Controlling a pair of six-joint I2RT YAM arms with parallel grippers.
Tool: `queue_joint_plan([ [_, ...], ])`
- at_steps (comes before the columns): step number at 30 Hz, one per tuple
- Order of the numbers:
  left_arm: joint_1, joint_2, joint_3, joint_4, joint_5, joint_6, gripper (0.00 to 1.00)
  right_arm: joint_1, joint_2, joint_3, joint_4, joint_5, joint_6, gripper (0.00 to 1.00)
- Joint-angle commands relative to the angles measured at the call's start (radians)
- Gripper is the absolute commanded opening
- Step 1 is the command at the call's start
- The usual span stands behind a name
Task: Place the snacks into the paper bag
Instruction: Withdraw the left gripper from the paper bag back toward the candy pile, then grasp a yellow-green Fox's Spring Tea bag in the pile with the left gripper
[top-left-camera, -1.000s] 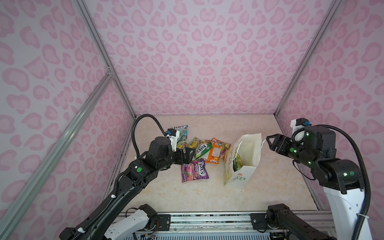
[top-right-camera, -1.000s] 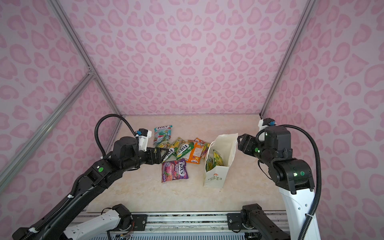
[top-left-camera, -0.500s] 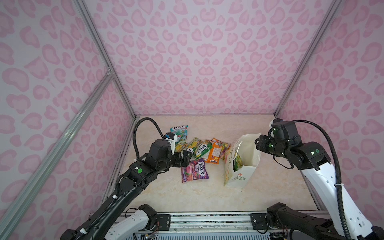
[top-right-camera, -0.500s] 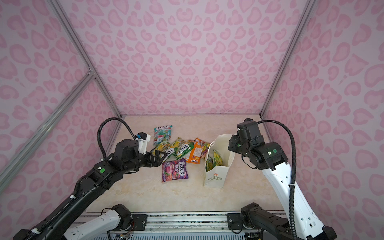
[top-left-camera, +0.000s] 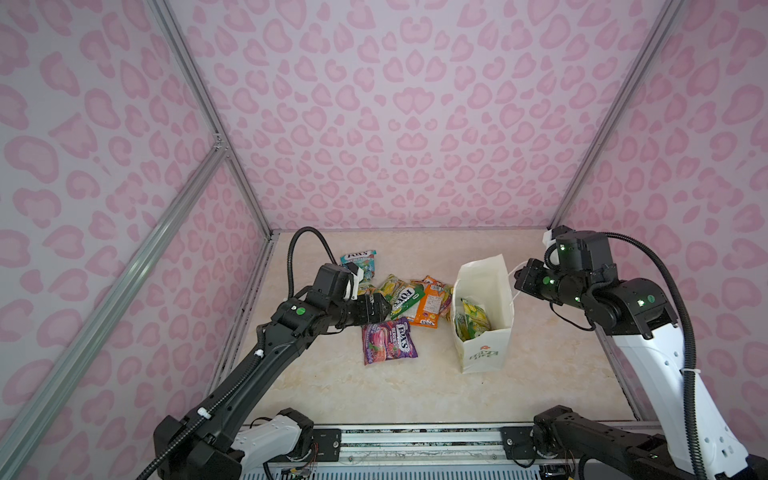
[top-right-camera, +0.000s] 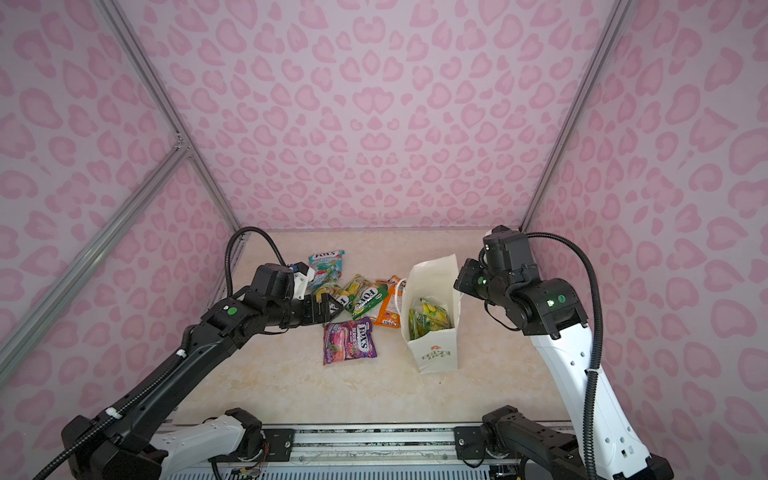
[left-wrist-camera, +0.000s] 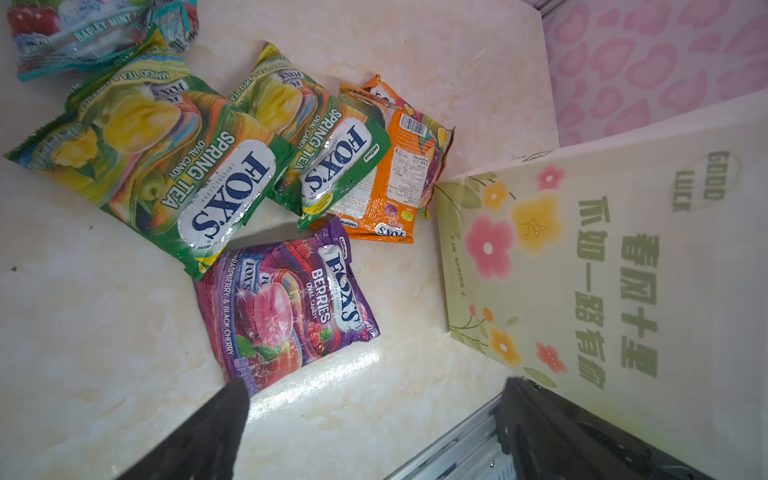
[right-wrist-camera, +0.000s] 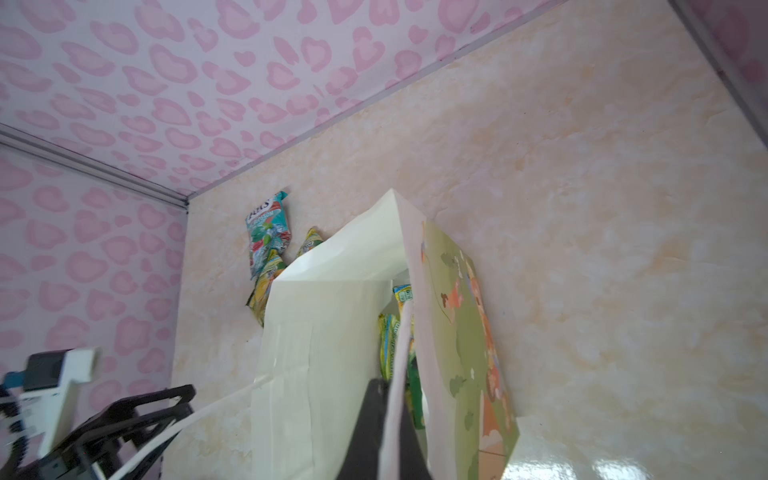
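L gripper (top-left-camera: 379, 306) spread wide, empty, well above green pouches (top-left-camera: 404, 296) on table (top-left-camera: 374, 399) beside paper bag (top-left-camera: 488, 353); purple pouch (top-left-camera: 388, 341) flat nearby; green-yellow pouches (top-left-camera: 468, 320) inside the upright bag; R gripper (top-left-camera: 517, 281) closed at bag's rim, apparently pinching its handle (right-wrist-camera: 401, 361).

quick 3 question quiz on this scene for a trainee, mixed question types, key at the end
1. True or false: the paper bag stands upright with a green-yellow pouch inside.
2. Which pouch on the table lies nearest the table's front edge in both top views? A teal, B purple pouch, C orange.
3. Which gripper has its jaws wide open?
Key: 1 true; 2 B; 3 the left gripper.
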Motion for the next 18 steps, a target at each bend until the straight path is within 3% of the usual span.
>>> queue_joint_plan([
  [1,0.085,0.034,-0.010,-0.052,0.083,-0.081,0.98,-0.043,0.014,-0.012,-0.008,-0.111,0.007,0.00],
  [8,0.275,0.022,-0.196,0.111,0.156,-0.087,0.98,-0.084,-0.072,-0.188,0.121,-0.142,0.001,0.00],
  [14,0.443,0.020,-0.426,0.435,0.332,-0.222,0.98,-0.092,-0.166,-0.298,0.131,-0.177,0.025,0.00],
  [18,0.469,0.123,-0.471,0.629,0.380,-0.318,0.97,-0.091,-0.208,-0.312,0.110,-0.200,0.034,0.00],
])
